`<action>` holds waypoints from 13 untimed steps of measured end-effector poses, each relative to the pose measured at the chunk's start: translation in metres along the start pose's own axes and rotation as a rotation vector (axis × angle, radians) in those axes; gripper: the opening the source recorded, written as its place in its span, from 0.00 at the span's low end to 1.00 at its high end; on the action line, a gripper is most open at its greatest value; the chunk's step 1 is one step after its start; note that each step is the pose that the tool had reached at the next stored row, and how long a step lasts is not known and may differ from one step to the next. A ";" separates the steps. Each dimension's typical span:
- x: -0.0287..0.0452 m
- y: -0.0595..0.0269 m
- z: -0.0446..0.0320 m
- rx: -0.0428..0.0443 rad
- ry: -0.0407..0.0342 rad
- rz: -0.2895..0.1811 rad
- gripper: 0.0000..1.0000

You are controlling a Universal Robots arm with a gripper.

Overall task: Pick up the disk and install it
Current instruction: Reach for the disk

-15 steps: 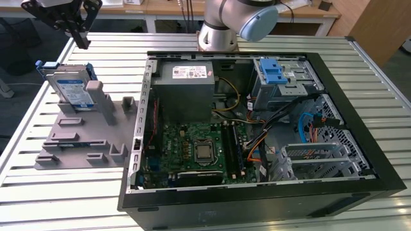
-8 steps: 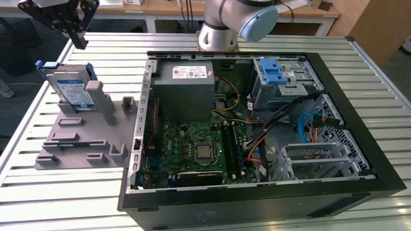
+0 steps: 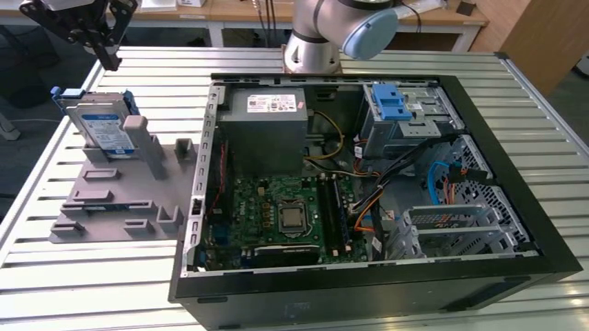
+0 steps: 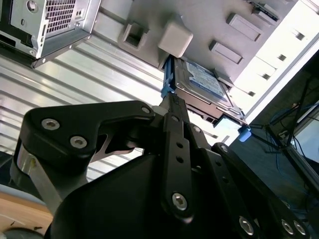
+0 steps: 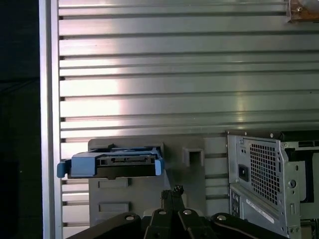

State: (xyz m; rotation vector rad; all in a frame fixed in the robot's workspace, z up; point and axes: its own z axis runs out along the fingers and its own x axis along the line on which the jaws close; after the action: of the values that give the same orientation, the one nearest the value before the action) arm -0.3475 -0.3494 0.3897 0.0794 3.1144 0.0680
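1. While the gripper (image 3: pixel 112 63) hangs above the table (image 3: pixel 92 276) at the exterior view's far left, its 2 fingers are pressed together at the tips and hold nothing.
2. Disk (image 3: pixel 99 131) stands on edge in the grey holder (image 3: pixel 110 200), just below the gripper and apart from it, outside the computer case (image 3: pixel 368 289), on the exterior view's left of it.
3. Exterior view gives the open case interior: power supply (image 3: pixel 267 131), motherboard (image 3: pixel 276 214), drive cage (image 3: pixel 405 114) with a blue latch on top.
4. First wrist view gives the disk's (image 5: pixel 113 164) narrow connector edge between the blue carrier sides, the gripper (image 5: pixel 173 190) tips just beside it but not touching, and the case's (image 5: pixel 259 174) vented rear.
5. Second wrist view gives the disk's (image 4: pixel 202 79) flat labelled face leaning on a grey post of the holder (image 4: pixel 199 20), with the gripper (image 4: pixel 172 99) tips near the blue carrier edge; I can't tell contact there.
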 end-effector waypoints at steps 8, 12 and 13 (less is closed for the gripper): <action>0.0114 0.0024 0.0003 -0.0002 0.0003 -0.006 0.11; 0.0168 0.0050 0.0006 -0.0003 0.0003 -0.007 0.11; 0.0183 0.0057 0.0007 -0.0002 0.0002 -0.007 0.11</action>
State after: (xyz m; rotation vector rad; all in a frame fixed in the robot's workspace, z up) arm -0.3654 -0.3427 0.3888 0.0679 3.1147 0.0683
